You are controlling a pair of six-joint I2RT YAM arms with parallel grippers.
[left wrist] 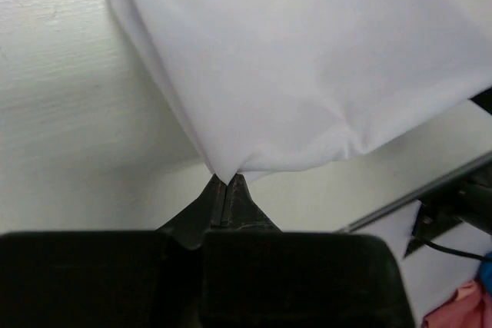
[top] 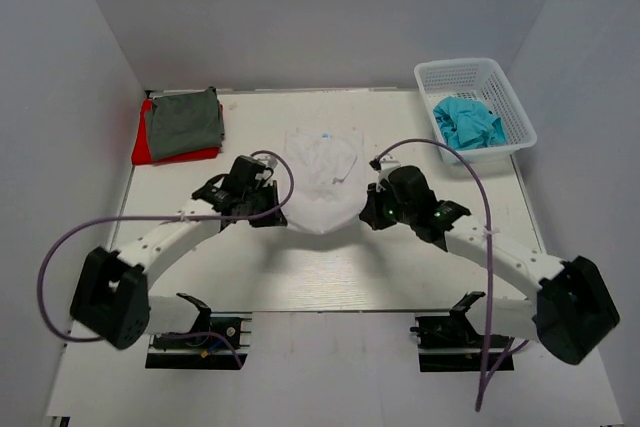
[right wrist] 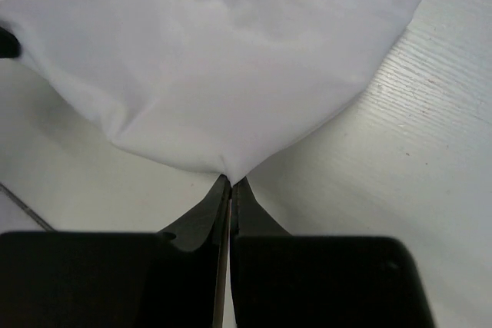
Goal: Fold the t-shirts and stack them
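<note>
A white t-shirt [top: 322,179] lies spread at the table's middle, its near edge lifted between both arms. My left gripper [top: 275,209] is shut on the shirt's near left corner; in the left wrist view the cloth [left wrist: 307,74] rises from the pinched tips of that gripper [left wrist: 226,180]. My right gripper [top: 368,209] is shut on the near right corner, and the cloth [right wrist: 223,74] fans out from its tips [right wrist: 231,180]. A grey-green t-shirt [top: 183,121] lies folded on a red t-shirt [top: 150,150] at the back left. A turquoise t-shirt [top: 468,121] sits crumpled in the basket.
The white lattice basket [top: 503,87] stands at the back right corner. Purple cables loop from both arms over the table. The table's near edge [top: 330,309] runs just behind the arm bases.
</note>
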